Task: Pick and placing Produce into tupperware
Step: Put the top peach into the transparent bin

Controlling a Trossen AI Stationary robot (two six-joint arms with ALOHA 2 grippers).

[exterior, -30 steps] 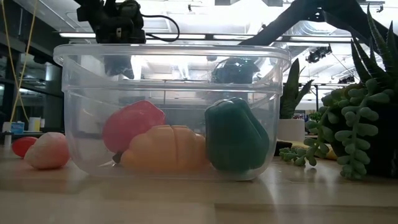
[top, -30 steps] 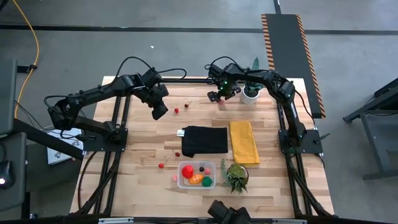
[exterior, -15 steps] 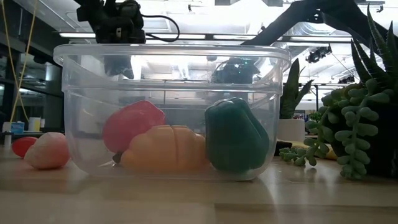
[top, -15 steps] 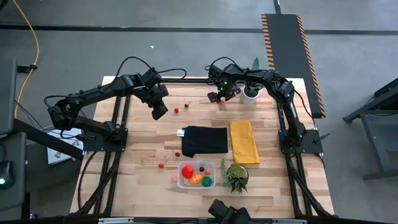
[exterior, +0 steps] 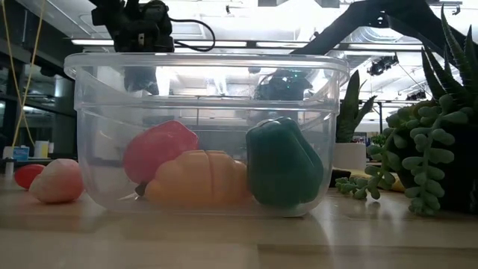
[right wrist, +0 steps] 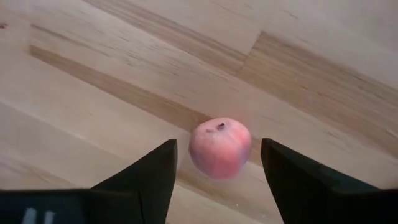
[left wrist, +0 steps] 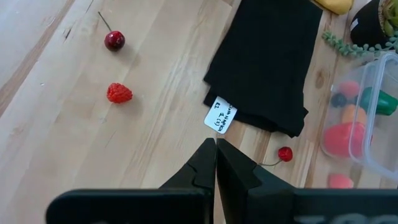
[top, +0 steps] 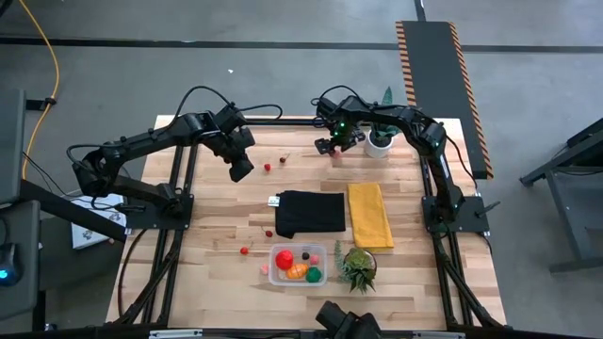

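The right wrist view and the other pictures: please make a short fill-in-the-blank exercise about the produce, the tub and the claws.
1. The right claw stands open around a small ____ fruit on the wooden table.
2. The left claw is ____ and holds nothing.
3. Inside the clear tub, the green piece lies beside an ____ one.
4. The black cloth lies next to a ____ cloth.

Missing words: pink; shut; orange; yellow

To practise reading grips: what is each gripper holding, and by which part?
Nothing is held. The right gripper stands open around a pink fruit, not touching it; the left gripper is shut on nothing.
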